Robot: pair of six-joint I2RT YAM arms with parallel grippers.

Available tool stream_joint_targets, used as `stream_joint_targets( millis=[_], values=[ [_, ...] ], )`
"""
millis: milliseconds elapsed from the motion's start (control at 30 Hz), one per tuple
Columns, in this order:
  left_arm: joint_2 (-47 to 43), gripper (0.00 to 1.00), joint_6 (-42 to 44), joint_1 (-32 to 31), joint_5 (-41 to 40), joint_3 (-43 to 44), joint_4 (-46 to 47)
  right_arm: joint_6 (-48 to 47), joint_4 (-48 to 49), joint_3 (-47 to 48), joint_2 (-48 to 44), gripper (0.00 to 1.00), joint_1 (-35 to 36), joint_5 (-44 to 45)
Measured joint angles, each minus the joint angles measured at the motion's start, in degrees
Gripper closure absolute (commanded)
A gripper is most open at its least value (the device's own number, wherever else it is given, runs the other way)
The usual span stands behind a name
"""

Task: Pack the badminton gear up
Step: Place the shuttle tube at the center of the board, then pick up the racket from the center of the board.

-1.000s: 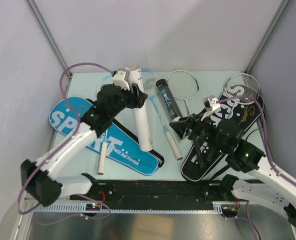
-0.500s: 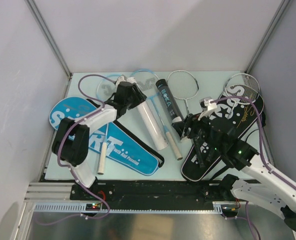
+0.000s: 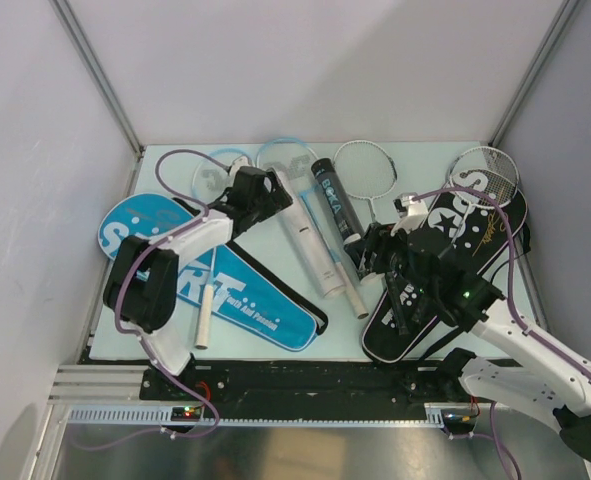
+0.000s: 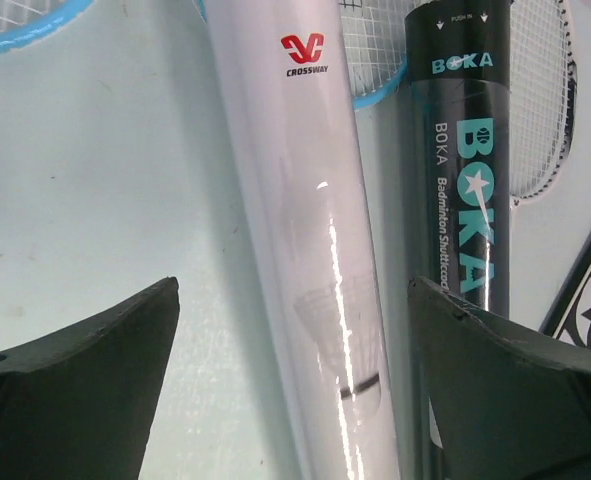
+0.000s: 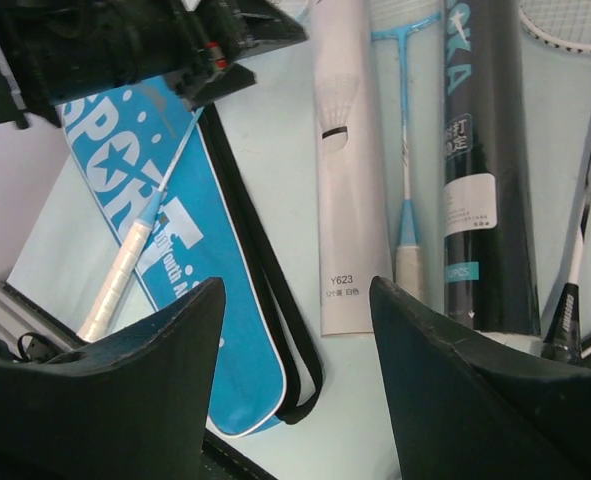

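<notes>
Two covers lie nearest me on the worktop (image 3: 423, 160). The blue "SPORT" cover (image 3: 230, 295) is on my left, with the white-wrapped handle (image 3: 203, 318) of a light-blue racket resting on it. The black cover (image 3: 455, 235) is on my right, partly under my right arm.

My right hand (image 3: 368, 250) hangs between the two covers. Its fingers (image 5: 125, 385) are well apart and hold nothing. Past them, from its wrist view, I see the blue cover's edge, the near end of the white tube (image 5: 350, 200), a light-blue racket shaft (image 5: 405, 150) and the black tube (image 5: 485, 150), lying side by side.

Further out, my left hand (image 3: 265, 190) is over the white tube's far half with its jaws spread wide. The tube runs between my fingers (image 4: 75, 385) and lies loose on the worktop. There is clear space on its left side. On the right my other finger overlaps the black "BOKA" tube, and I cannot tell whether it touches it. One white shuttlecock (image 4: 340, 320) is printed on the white tube.

Farthest away are the racket heads: two light-blue rackets (image 3: 287, 155) on the left and two silver rackets (image 3: 365, 165) on the right, the outer one meeting the top of the black cover.
</notes>
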Motion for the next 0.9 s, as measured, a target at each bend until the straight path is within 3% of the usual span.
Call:
stream_joint_targets(
  millis=[300,533,900],
  values=[
    [-12.41,0.01,12.55,0.09,-7.39,-2.71,-9.51,2.08,-2.12,-0.02,-3.48,0.37,-0.63,3.23],
    [-20.90,0.10,22.84,3.67,-16.46,-7.50,-19.17,2.47,-2.03,-0.02,-5.68,0.37,-0.72,0.96],
    [-18.75,0.23,23.56,10.43,-13.29,-12.55,-25.62,2.01,-1.22,-0.02,-6.14,0.36,-0.72,-6.82]
  ],
)
